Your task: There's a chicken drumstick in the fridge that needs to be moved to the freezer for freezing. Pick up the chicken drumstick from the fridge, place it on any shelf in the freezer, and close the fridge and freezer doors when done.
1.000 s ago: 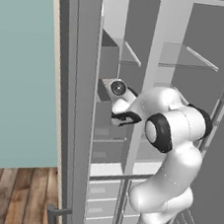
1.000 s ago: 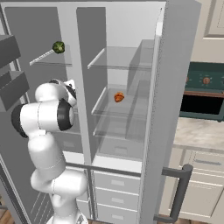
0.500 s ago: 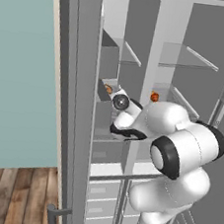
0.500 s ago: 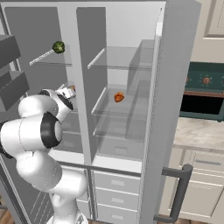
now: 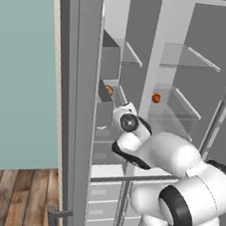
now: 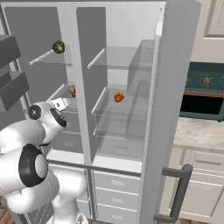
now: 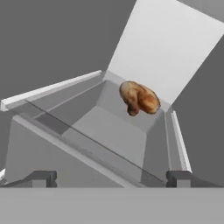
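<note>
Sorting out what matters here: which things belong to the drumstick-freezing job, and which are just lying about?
Job: chicken drumstick, freezer, fridge, fridge door, freezer door, open gripper.
Lying about: orange-red round item, green round item, oven.

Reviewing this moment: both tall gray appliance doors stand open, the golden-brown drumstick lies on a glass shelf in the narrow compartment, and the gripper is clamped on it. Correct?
Not quite: the two-finger gripper is not clamped on the golden-brown chicken drumstick. The hand view shows its jaws wide open, with the drumstick lying free on the clear glass shelf ahead of the fingertips. Both doors are open, as you say.
</note>
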